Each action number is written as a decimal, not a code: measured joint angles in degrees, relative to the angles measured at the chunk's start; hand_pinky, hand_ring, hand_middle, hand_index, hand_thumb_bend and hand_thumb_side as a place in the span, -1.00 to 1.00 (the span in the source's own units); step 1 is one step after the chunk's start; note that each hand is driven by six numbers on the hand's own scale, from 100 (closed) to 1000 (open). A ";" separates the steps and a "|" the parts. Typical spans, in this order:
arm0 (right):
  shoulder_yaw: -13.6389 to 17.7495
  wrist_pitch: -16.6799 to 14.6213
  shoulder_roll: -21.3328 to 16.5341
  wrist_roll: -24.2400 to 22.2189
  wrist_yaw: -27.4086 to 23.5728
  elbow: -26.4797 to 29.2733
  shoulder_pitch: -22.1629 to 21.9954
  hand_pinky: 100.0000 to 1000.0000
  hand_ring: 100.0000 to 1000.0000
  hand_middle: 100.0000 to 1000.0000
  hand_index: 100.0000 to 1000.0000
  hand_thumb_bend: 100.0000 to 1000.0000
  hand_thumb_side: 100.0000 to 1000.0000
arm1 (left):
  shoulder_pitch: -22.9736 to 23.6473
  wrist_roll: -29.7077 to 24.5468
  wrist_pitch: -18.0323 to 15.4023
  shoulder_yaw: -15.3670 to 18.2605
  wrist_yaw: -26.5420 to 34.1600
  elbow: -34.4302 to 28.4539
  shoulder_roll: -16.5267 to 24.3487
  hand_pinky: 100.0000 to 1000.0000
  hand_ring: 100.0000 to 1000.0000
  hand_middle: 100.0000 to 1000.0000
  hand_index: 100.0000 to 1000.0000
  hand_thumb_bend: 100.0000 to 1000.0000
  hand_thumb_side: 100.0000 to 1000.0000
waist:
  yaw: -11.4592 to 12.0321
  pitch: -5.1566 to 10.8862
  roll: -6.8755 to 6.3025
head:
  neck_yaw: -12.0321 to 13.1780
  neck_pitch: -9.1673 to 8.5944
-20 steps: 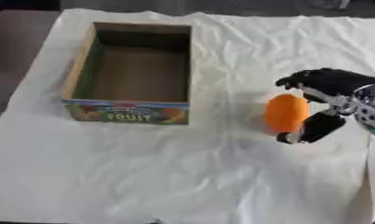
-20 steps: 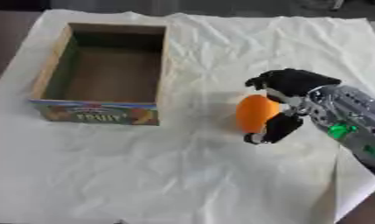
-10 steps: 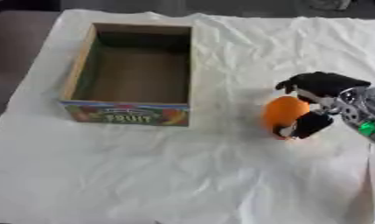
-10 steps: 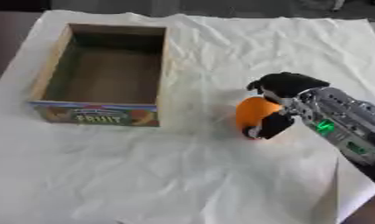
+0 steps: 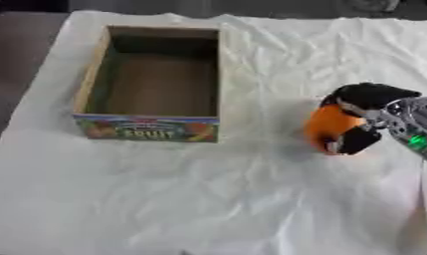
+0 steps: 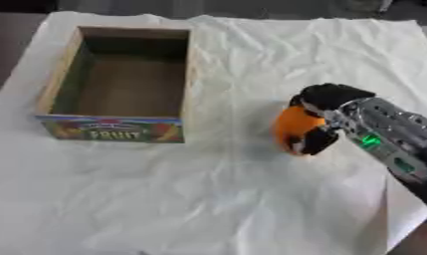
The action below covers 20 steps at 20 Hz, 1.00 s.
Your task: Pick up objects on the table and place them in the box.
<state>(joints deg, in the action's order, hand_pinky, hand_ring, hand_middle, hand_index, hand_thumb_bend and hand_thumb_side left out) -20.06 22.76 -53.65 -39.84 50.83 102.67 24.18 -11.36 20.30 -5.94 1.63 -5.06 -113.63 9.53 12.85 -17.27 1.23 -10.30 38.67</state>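
My right hand [image 6: 325, 117] has its fingers curled round the orange fruit [image 6: 292, 127] near the table's right edge, the open box [image 5: 154, 82] lying toward the left

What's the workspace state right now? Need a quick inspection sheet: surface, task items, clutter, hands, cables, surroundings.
Surface: table under a wrinkled white cloth; dark bare tabletop shows at the left and far edges.
Task items: orange object, round, over the cloth right of the box, held in the right hand. Cardboard box with a "FRUIT" label on its near face, open top, nothing seen inside.
Clutter: nothing seen.
Hands: right hand comes in from the right, fingers and thumb curled round the orange object. Left hand not in view.
Cables: nothing seen; a green light glows on the right forearm.
Surroundings: nothing clear beyond the table's far edge.
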 measured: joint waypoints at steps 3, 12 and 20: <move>0.51 1.20 0.00 1.62 -0.06 0.95 -0.08 0.74 0.76 0.22 0.18 -0.95 -0.42 | 0.01 -0.03 0.03 0.00 0.00 0.00 0.00 -0.54 0.31 0.68 0.29 -1.00 0.45 | -0.11 0.00 0.03 | 0.02 0.00; 1.53 4.31 0.00 5.26 -2.06 5.83 -1.16 0.72 0.71 0.24 0.22 -1.00 -0.88 | 0.03 -0.11 0.11 0.00 0.00 0.00 -0.01 -0.54 0.31 0.68 0.29 -1.00 0.45 | -0.17 0.00 0.16 | 0.07 0.00; 3.81 5.11 0.00 6.59 -7.14 10.56 -0.98 0.72 0.70 0.24 0.24 -1.00 -1.00 | 0.16 -0.21 0.22 0.00 0.01 0.00 -0.02 -0.54 0.31 0.68 0.28 -1.00 0.44 | -0.44 0.07 0.29 | 0.09 -0.02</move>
<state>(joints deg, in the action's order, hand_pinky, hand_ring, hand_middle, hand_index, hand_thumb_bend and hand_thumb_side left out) -16.25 27.86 -53.65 -33.25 43.69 113.23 23.19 -11.21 20.09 -5.72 1.63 -5.05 -113.63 9.51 12.41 -17.20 1.52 -10.22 38.65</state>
